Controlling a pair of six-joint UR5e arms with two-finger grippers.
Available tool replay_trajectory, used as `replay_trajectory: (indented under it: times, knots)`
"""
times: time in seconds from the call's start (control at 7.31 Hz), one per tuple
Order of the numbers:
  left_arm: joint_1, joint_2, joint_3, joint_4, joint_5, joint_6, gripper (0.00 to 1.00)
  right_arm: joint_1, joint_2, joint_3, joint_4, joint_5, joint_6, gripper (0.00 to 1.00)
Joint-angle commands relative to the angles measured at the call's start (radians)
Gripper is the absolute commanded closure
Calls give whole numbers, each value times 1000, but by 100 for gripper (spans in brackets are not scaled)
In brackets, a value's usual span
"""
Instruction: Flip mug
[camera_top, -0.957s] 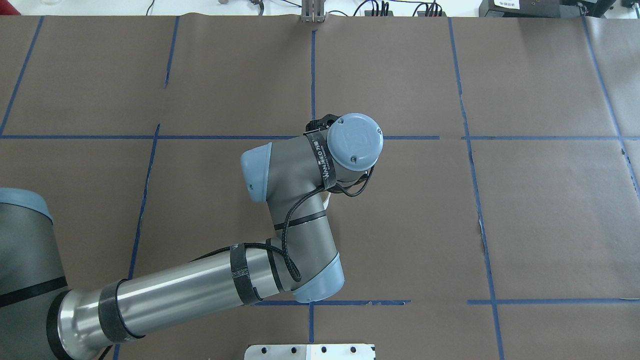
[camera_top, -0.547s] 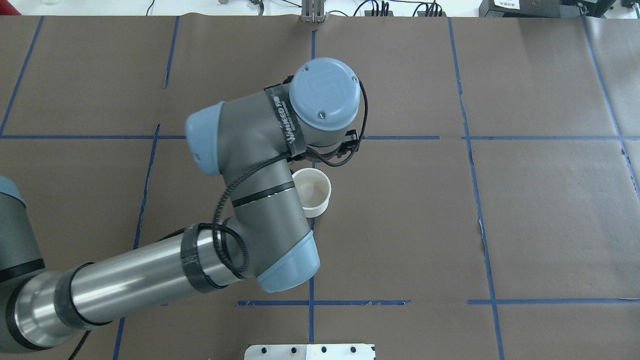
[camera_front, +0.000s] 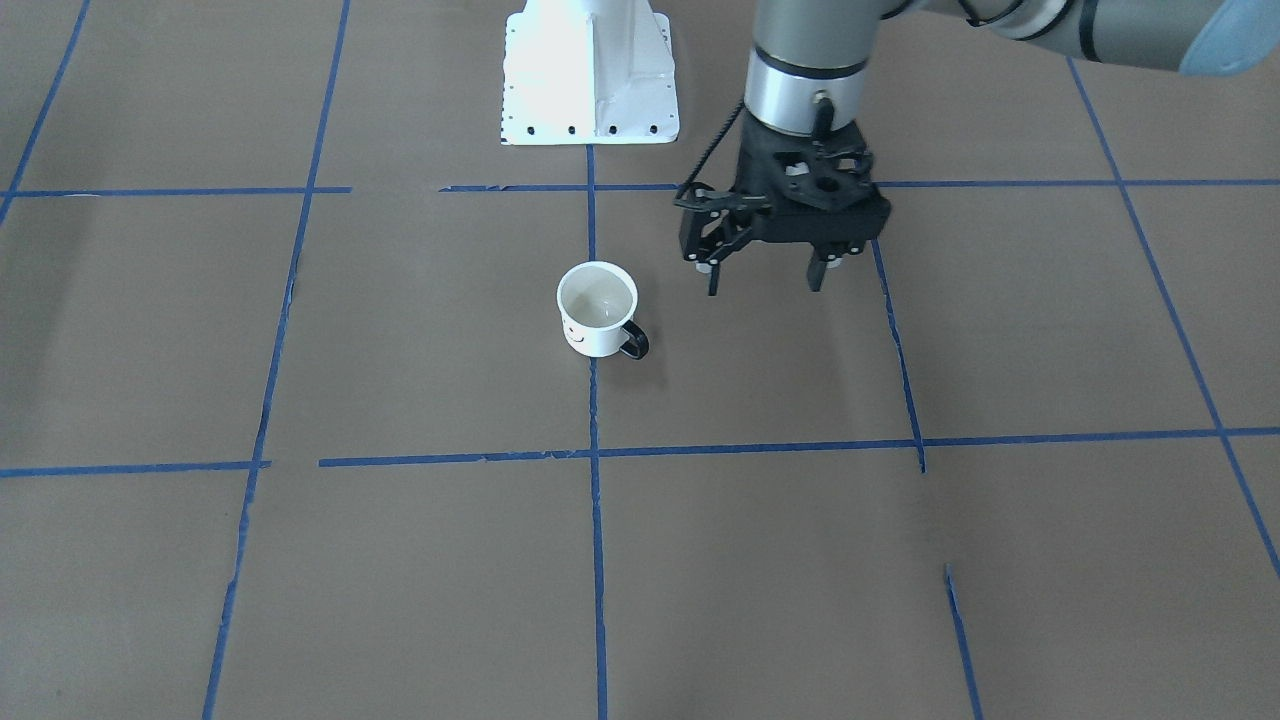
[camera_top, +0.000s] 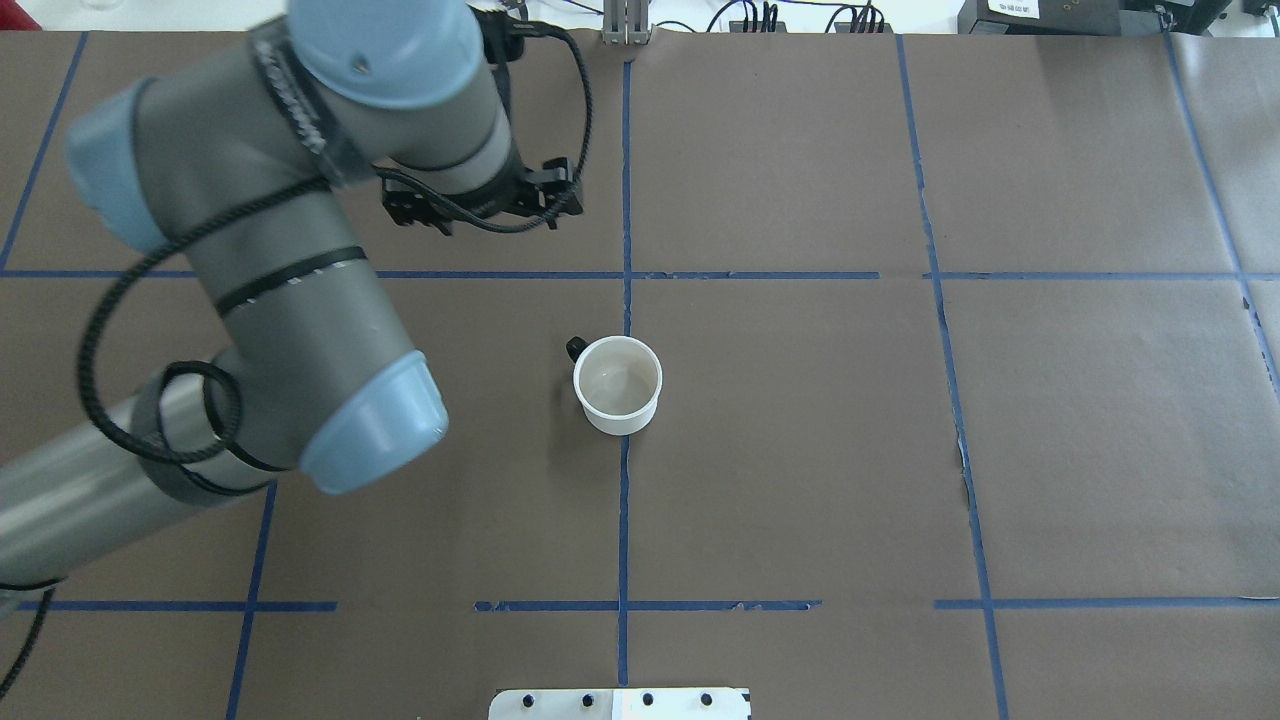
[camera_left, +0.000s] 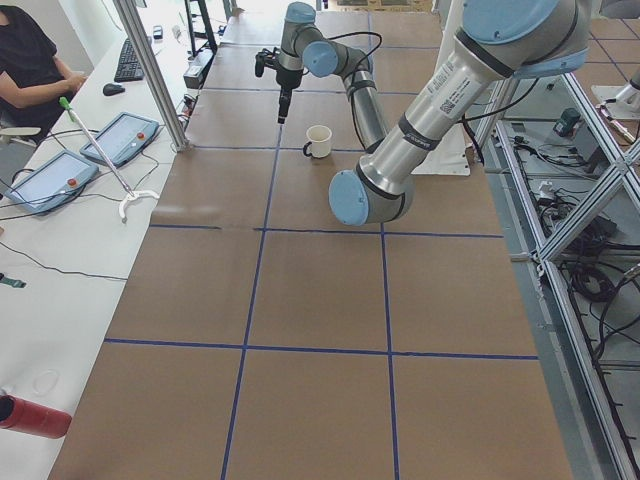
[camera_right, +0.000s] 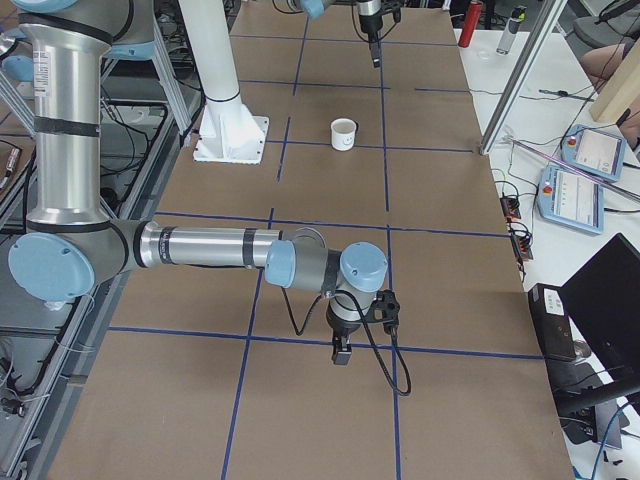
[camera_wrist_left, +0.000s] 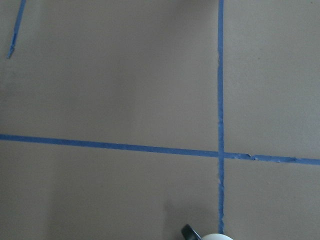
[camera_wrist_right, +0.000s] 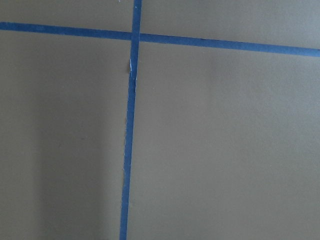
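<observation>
Brown table; left tool agape, empty

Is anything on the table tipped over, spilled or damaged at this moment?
Nothing serious. The mug stands upright, mouth up, with no spill seen around it. The left gripper hangs open, apart from it. Only the blue tape grid looks worn, with gaps and ragged ends in places.

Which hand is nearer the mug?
The left hand, open, hangs high above the table, off to the side of the upright mug; the right hand is far off toward the table's right end.
</observation>
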Motion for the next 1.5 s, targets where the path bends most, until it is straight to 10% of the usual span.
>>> replay_trajectory:
  times: [0.0, 0.82, 1.37]
  knots:
    - [-184, 157, -44, -12, -127, 290, 0, 0, -1, 0, 0, 0, 0, 0]
    - [-589, 793, 52, -363, -361, 883, 0, 0, 0, 0, 0, 0, 0, 0]
    - [-765, 883, 165, -377, -453, 1168, 0, 0, 0, 0, 0, 0, 0, 0]
